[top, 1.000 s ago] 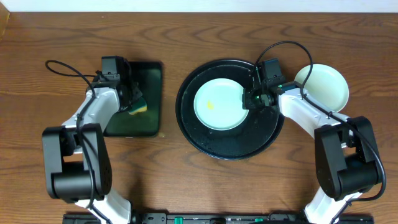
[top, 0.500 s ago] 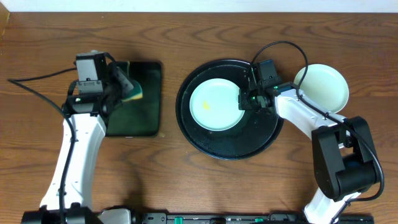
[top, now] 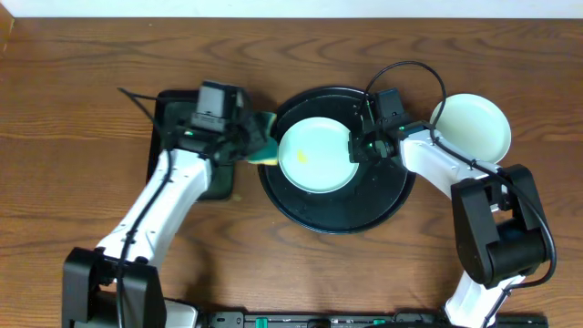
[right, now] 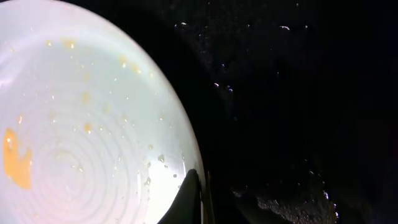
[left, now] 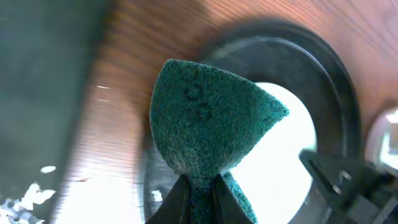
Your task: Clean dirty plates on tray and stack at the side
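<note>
A pale mint plate (top: 314, 157) with a yellow smear (right: 15, 158) lies on the round black tray (top: 337, 223). My right gripper (top: 357, 146) is shut on that plate's right rim (right: 186, 155), one finger (right: 189, 196) lying over the plate's edge. My left gripper (top: 250, 139) is shut on a green and yellow sponge (top: 265, 147) at the tray's left rim, just left of the plate. In the left wrist view the sponge (left: 208, 121) fans out above the pinching jaws, with the plate (left: 280, 168) behind it. A second plate (top: 471, 126) sits on the table right of the tray.
A dark-green rectangular tray (top: 173, 107) lies to the left, partly under my left arm. Water droplets speckle the black tray (right: 298, 93). Cables loop above both arms. The wooden table (top: 273, 264) shows bare in front.
My left arm swung right from the green tray, carrying the sponge to the black tray's left rim. The right gripper kept its hold and the plate slid slightly left.
</note>
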Available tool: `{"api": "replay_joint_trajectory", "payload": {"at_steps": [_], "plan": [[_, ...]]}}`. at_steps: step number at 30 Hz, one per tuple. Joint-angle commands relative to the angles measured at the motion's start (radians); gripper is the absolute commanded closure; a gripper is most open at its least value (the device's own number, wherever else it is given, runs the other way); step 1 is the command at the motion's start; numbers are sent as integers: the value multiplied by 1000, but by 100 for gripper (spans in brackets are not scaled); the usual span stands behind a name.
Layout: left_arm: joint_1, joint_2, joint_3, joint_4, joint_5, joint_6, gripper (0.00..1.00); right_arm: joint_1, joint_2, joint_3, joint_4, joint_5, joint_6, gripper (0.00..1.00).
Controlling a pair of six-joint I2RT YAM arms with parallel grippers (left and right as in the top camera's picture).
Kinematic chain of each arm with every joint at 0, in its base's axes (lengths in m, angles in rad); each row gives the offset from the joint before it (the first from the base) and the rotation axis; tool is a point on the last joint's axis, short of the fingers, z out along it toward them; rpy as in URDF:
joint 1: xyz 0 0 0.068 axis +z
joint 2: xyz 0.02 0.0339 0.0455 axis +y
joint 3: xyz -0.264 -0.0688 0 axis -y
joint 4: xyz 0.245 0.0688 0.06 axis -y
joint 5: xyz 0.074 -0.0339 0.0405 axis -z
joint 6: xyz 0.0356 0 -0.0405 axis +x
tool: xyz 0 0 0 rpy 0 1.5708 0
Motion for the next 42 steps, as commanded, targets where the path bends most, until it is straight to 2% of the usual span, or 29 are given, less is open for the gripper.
{"api": "replay_joint_trajectory", "payload": {"at_steps": [1,6,11,15,23,28,31,34,42], "plan": [[-70,24,6,38,11,-62,92,9,64,1,-2,6,29,99],[-158,105,6,125,-56,-185,93,8,77,1,3,-16,29,99],[-231,210,6,269,-74,-237,93,8,77,1,3,-16,29,99],[-278,283,6,340,-167,-288,93,8,77,1,-1,-16,29,99],[-328,358,6,364,-338,-288,93,8,77,1,-5,-16,28,99],[-323,373,6,277,-488,-282,93,8,77,1,-7,-16,28,99],[-312,367,6,220,-641,-211,93,8,77,1,-12,-15,28,99],[-306,349,8,198,-720,-161,92,8,77,1,-15,-15,27,99],[-309,221,19,224,-770,-129,93,8,77,1,-21,-15,27,99]]}}
